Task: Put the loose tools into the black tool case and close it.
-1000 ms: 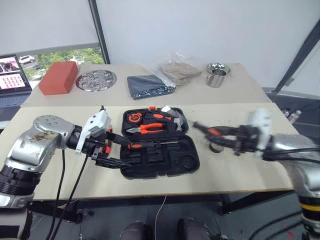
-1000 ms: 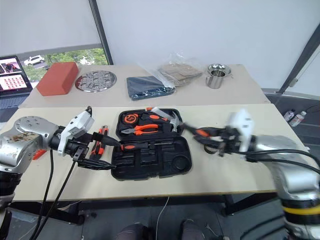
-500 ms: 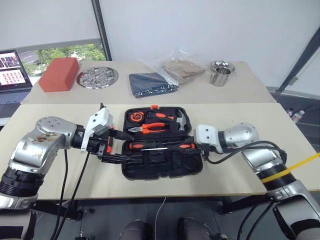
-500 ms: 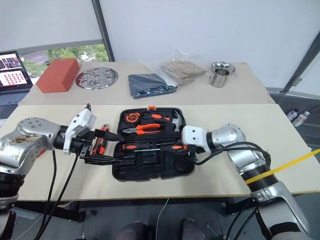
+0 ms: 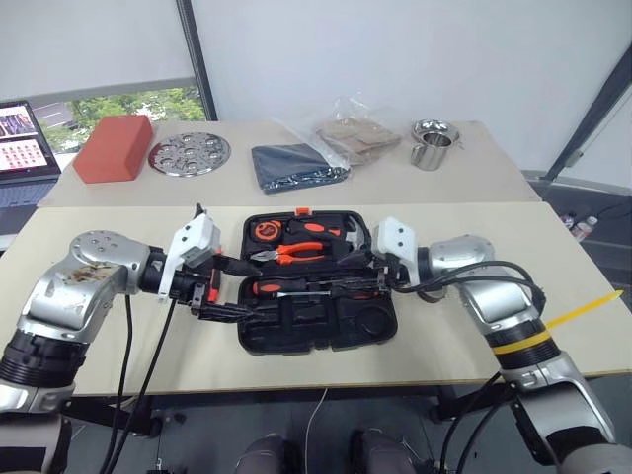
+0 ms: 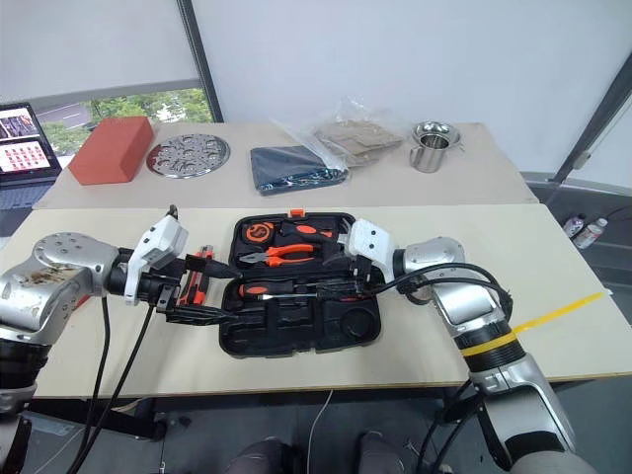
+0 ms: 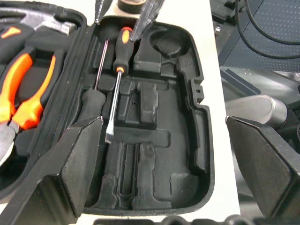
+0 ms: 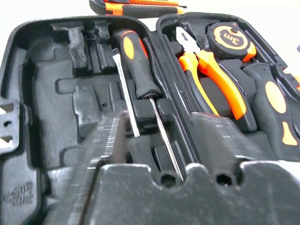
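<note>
1. Two pale desks (image 5: 474, 326) stand end to end under a white wall. The farther one carries a red block (image 5: 115, 149), a round metal plate (image 5: 190, 155), a folded blue cloth (image 5: 296, 166) and a steel cup (image 5: 428, 145).
2. The black tool case (image 5: 316, 344) lies open on the nearer desk in front of me. Its lid half holds the pliers (image 5: 291, 253), the hammer (image 5: 341, 235) and a tape measure (image 5: 265, 230).
3. My left claw (image 5: 259, 289) hangs at the case's left edge, spread wide and holding nothing.
4. My right arm has swung in from the right end of the desk within the last second, and my right claw (image 5: 360, 281) now sits low over the right part of the case's front half.
5. A flat-blade screwdriver (image 7: 123, 44) that I was carrying a second ago now lies in the front half, its handle under my right claw. It lies alongside a second screwdriver (image 8: 136, 63), which points the other way.
6. Whether my right claw is grasping that handle or has released it, I cannot tell.
7. I judge that both screwdrivers are now home, though the flat-blade one may need pressing into its recess.
8. The utility knife (image 6: 198, 275) lies on the desk just left of the case, near my left claw, so the case cannot be closed yet.
</note>
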You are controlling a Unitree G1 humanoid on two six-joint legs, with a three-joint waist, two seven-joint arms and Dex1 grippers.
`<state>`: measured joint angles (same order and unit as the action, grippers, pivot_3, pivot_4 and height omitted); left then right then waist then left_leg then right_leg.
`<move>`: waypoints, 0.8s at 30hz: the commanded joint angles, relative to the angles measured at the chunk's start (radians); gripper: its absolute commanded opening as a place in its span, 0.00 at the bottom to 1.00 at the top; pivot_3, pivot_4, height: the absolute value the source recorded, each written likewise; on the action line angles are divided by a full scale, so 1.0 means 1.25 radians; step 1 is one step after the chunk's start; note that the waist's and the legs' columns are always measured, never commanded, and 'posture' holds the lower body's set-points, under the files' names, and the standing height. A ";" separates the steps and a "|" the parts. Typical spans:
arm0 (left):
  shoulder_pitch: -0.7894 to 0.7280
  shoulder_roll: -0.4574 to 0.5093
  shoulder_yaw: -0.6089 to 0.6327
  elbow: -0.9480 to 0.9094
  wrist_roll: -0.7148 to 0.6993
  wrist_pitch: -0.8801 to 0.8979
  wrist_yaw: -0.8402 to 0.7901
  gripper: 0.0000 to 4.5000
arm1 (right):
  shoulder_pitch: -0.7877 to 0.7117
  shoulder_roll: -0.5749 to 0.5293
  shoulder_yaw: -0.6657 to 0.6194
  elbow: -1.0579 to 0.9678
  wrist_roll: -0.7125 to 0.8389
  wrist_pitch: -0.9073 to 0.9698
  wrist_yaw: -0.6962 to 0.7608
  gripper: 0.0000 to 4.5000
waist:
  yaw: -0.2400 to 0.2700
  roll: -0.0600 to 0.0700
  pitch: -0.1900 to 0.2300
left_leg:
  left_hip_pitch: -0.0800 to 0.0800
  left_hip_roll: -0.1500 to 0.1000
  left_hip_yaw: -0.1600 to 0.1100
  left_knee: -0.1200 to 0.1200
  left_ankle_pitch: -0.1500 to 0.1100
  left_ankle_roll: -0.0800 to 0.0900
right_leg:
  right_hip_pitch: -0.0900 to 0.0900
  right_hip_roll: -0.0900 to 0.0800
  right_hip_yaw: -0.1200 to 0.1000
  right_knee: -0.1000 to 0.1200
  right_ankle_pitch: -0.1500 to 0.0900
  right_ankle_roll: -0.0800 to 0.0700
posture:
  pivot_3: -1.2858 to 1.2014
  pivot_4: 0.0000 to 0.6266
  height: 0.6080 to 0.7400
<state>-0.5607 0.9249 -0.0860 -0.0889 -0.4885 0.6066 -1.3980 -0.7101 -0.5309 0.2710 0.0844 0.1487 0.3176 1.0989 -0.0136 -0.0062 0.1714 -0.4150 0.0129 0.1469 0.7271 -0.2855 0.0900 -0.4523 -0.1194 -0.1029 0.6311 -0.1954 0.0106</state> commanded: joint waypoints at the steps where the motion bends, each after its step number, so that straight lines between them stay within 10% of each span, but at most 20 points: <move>1: -0.017 -0.001 0.003 0.003 0.007 -0.024 -0.010 1.00 | 0.020 0.003 0.046 -0.001 -0.059 -0.031 -0.019 0.14 | 0.000 0.000 0.000 | 0.000 0.000 0.000 0.000 0.000 0.000 | 0.000 0.000 0.000 0.000 0.000 0.000 | 0.52 0.24 0.95; 8: 0.000 -0.005 0.011 0.046 0.042 -0.047 0.029 1.00 | 0.102 0.020 0.135 0.017 -0.189 -0.114 -0.096 0.00 | -0.005 -0.002 -0.002 | 0.003 0.001 0.001 0.000 0.001 -0.001 | 0.002 0.001 0.001 0.001 -0.001 0.000 | 0.52 0.24 0.95; 15: 0.181 0.072 0.210 0.040 0.015 -0.012 0.099 1.00 | 0.047 0.061 -0.075 -0.131 0.082 0.068 -0.070 0.00 | -0.011 -0.003 -0.001 | 0.011 0.002 0.001 -0.007 0.001 -0.007 | 0.006 0.002 0.004 0.000 0.000 -0.004 | 0.52 0.24 0.95; 24: 0.621 0.089 0.668 0.078 0.038 -0.022 0.122 1.00 | 0.045 -0.074 -0.231 -0.394 0.509 0.432 0.027 0.64 | -0.012 -0.005 -0.002 | 0.006 0.003 0.000 -0.014 0.001 -0.008 | -0.003 0.001 0.001 -0.002 -0.001 -0.008 | 0.52 0.24 0.95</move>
<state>0.1949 1.0255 0.6651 0.0066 -0.4486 0.6093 -1.2446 -0.6541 -0.6203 0.0085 -0.3630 0.7177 0.8175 1.1306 -0.0285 -0.0119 0.1693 -0.4068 0.0166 0.1462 0.7102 -0.2842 0.0794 -0.4556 -0.1201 -0.1026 0.6291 -0.1968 0.0007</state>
